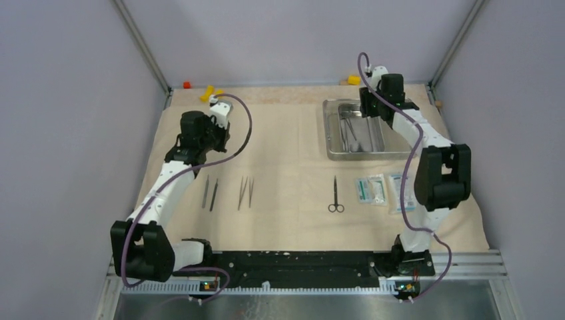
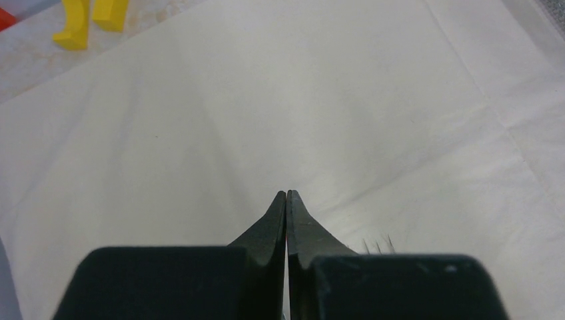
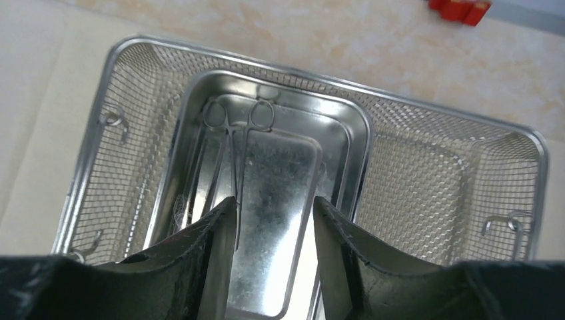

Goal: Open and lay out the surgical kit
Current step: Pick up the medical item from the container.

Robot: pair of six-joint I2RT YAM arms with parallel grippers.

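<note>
The beige cloth wrap (image 1: 286, 143) lies spread open over the table. On it near the front lie two pairs of tweezers (image 1: 210, 193) (image 1: 245, 192), scissors (image 1: 336, 195) and white-and-teal packets (image 1: 371, 189). The steel tray (image 1: 333, 150) stands at the far right. In the right wrist view it is a mesh basket (image 3: 433, 173) holding a shiny inner tray (image 3: 356, 127) with ring-handled forceps (image 3: 233, 127). My right gripper (image 3: 273, 207) is open and empty well above the inner tray; it also shows from above (image 1: 370, 110). My left gripper (image 2: 286, 195) is shut and empty over bare cloth at the far left (image 1: 214, 123).
Yellow blocks (image 1: 212, 92) and a red block (image 1: 187, 85) lie past the cloth's far left edge; the yellow ones also show in the left wrist view (image 2: 80, 23). Another yellow block (image 1: 353, 80) sits behind the tray. Red blocks (image 3: 460, 8) lie beyond the basket. Walls close in on three sides.
</note>
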